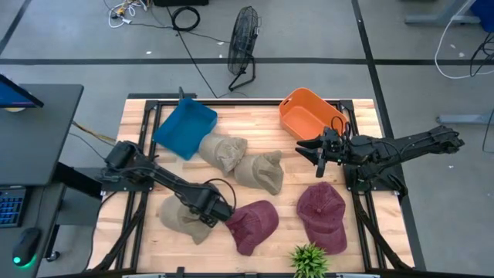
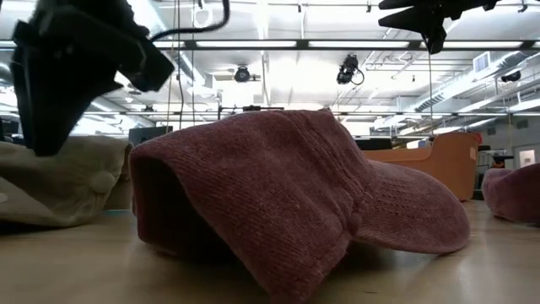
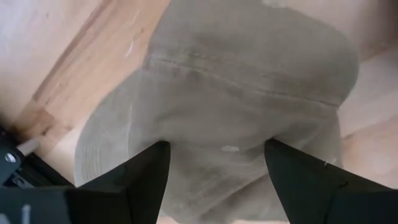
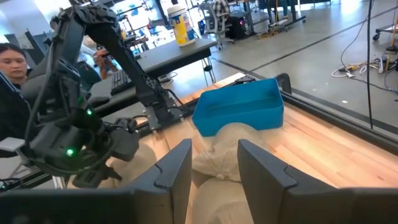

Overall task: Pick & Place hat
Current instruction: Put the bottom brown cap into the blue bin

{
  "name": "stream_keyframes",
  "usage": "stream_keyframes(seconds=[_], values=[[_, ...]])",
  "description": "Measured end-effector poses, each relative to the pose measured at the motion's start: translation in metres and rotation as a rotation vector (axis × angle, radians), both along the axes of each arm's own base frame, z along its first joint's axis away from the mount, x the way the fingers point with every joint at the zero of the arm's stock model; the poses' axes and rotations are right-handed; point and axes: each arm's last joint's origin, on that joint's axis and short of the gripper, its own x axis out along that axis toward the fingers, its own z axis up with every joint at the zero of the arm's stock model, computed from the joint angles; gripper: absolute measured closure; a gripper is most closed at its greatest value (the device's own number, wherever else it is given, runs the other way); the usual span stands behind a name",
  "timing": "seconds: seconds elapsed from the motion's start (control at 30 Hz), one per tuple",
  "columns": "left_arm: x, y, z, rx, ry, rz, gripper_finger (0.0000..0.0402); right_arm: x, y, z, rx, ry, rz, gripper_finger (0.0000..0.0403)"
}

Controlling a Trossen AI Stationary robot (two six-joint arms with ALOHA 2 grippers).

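Note:
A tan hat (image 1: 179, 218) lies brim-down near the table's near left corner; the left wrist view fills with its crown (image 3: 249, 74). My left gripper (image 1: 207, 204) (image 3: 217, 149) is open right above it, fingers pointing down on either side of the crown, and hangs over the tan hat (image 2: 51, 181) in the low view. A maroon hat (image 1: 255, 224) (image 2: 295, 186) rests beside it. My right gripper (image 1: 310, 150) (image 4: 214, 155) is open in the air near the orange bin (image 1: 309, 116). My left gripper stands open over the tan hat's crown (image 3: 217, 124), coming from above. Whether its fingertips (image 3: 155, 158) touch the cloth, I cannot tell.
A second maroon hat (image 1: 323, 216) lies toward the near right. Two more tan hats (image 1: 224, 152) (image 1: 261, 171) sit mid-table by the blue bin (image 1: 184, 127) (image 4: 239, 112). A small plant (image 1: 310, 261) stands at the near edge. A person (image 4: 12, 56) is beyond the table.

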Motion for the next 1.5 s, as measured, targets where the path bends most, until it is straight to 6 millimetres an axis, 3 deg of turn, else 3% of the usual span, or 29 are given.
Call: stream_keyframes(seconds=[0.27,0.67,0.83,0.97,1.3,1.5], values=[[0.012,0.013,-0.02,-0.012,0.059,-0.043,0.0157,0.0,0.0,0.0,0.001,-0.001,0.0,0.0268],[0.018,0.011,-0.038,-0.008,0.071,-0.07,0.0354,0.0,0.0,0.0,0.026,-0.008,-0.004,0.0268],[0.019,0.009,-0.04,-0.076,0.081,-0.083,0.0391,0.0,0.0,0.0,0.028,-0.009,-0.004,0.0268],[0.017,0.006,-0.035,-0.154,0.102,-0.141,0.0359,0.0,0.0,0.001,0.034,-0.016,-0.004,0.0268],[0.012,-0.009,-0.015,-0.153,0.143,-0.376,0.0188,0.0,0.0,0.001,0.035,-0.017,-0.004,0.0268],[0.0,-0.023,-0.035,-0.12,0.165,-0.479,0.0141,0.0,0.0,0.001,0.034,-0.015,-0.004,0.0268]])
